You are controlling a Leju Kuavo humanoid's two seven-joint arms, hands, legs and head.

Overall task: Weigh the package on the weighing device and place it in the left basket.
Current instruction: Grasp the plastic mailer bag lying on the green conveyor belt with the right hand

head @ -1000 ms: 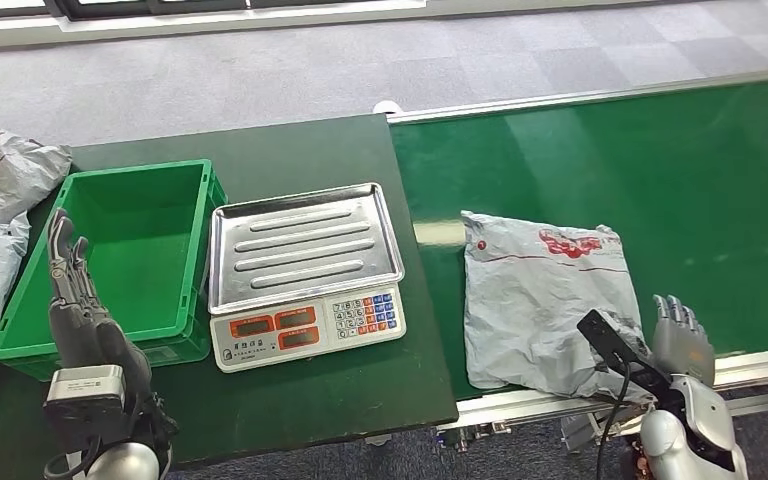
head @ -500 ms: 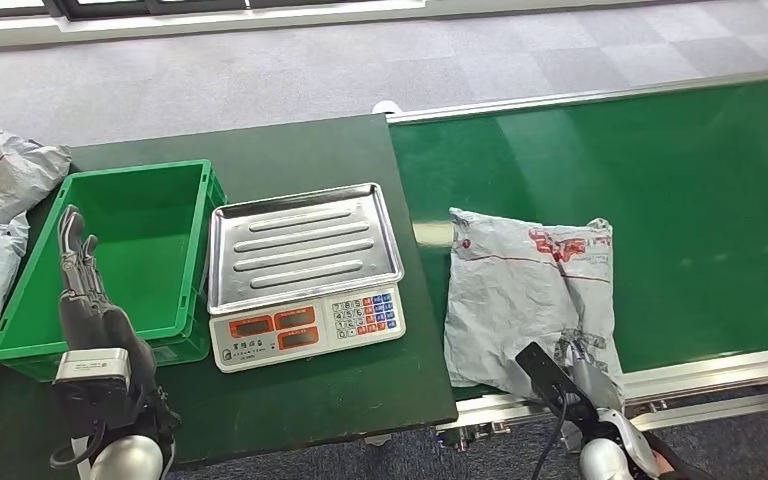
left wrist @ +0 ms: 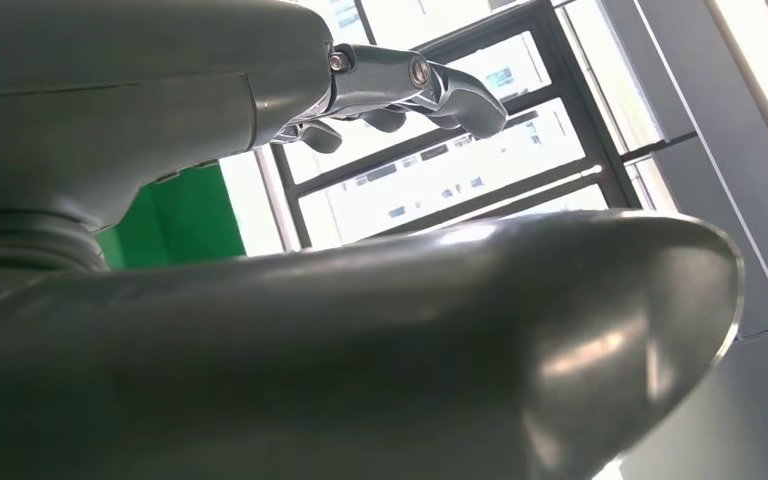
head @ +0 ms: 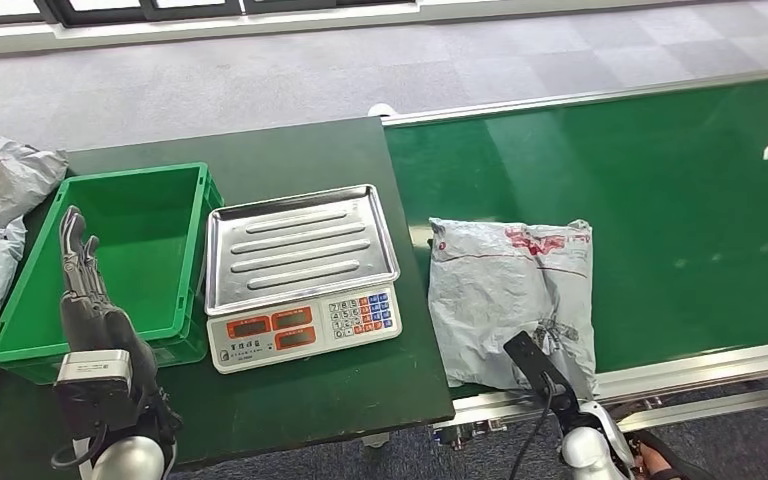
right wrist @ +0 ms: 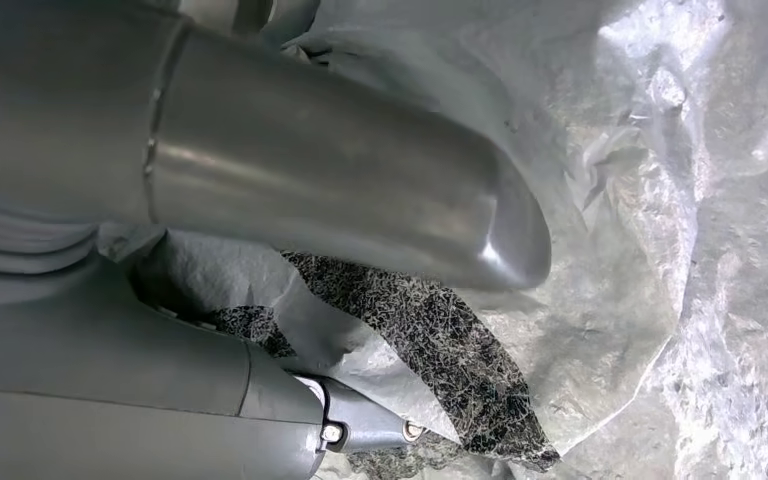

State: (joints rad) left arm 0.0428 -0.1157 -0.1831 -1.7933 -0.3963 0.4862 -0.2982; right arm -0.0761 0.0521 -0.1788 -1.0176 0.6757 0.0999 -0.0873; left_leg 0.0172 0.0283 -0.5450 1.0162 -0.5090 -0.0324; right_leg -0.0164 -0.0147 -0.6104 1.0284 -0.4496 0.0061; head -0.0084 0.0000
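A grey plastic package [head: 508, 288] with red print lies on the green conveyor belt [head: 680, 190], right of the scale. My right hand [head: 566, 392] is at the package's near edge, mostly hidden behind the black wrist camera. Up close, its thumb [right wrist: 360, 190] lies over a crumpled fold of the package [right wrist: 680, 200] with a finger [right wrist: 290, 400] under it, the hand still open. The silver-trayed scale [head: 302, 248] stands bare on the dark table. The green basket [head: 20, 300] sits to its left. My left hand [head: 85, 290] is raised over the basket's near part, fingers straight and holding nothing.
Two more grey packages [head: 0, 175] lie left of the basket on the table's edge. The conveyor's metal rail [head: 700, 370] runs along the near side. Grey carpet lies beyond the table, and windows fill the left wrist view behind my fingers [left wrist: 430, 85].
My right hand came in from the package's right side to its near edge and pushed against it. The package slid left toward the scale. The left hand barely moved.
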